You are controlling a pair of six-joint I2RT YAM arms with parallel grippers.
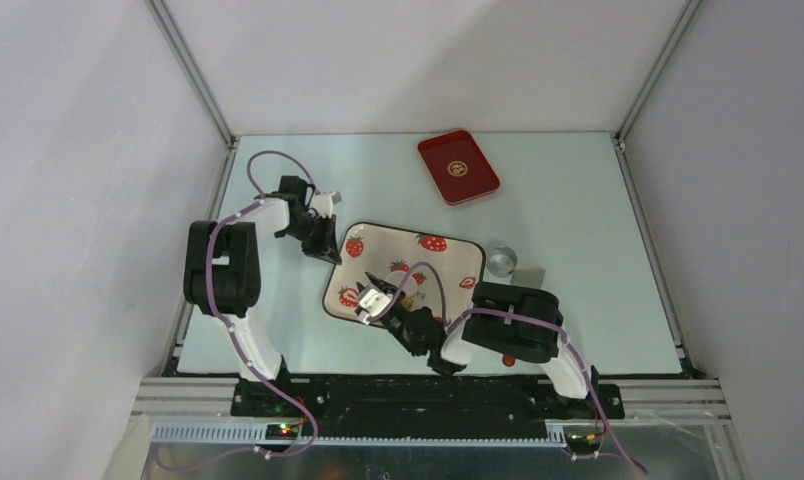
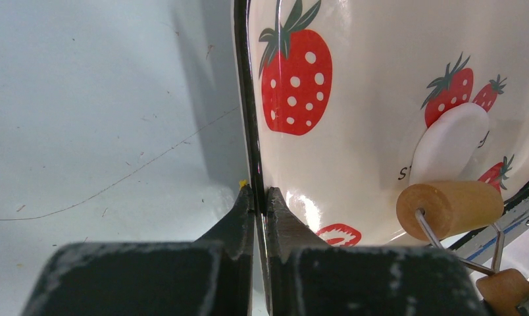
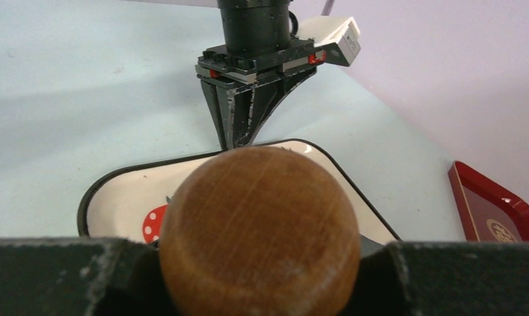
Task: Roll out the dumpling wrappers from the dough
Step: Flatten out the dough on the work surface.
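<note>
My left gripper [image 2: 260, 197] [image 1: 330, 250] is shut on the black rim of the strawberry-print tray [image 2: 354, 164] [image 1: 448, 265] at about the middle of its left side. On the tray lies the dough [image 2: 449, 141], a smooth white oval piece that looks pressed fairly flat. A small wooden roller [image 2: 449, 207] on a wire frame rests at the dough's near edge. My right gripper [image 3: 258, 263] [image 1: 383, 300] is shut on the roller's round wooden handle [image 3: 258, 230], which fills its view and hides the dough. No separate dumpling wrappers are in view.
A red tray [image 1: 458, 165] [image 3: 492, 210] lies at the back of the table. A small silvery cup [image 1: 501, 260] stands just right of the strawberry tray. White walls close in the table on three sides.
</note>
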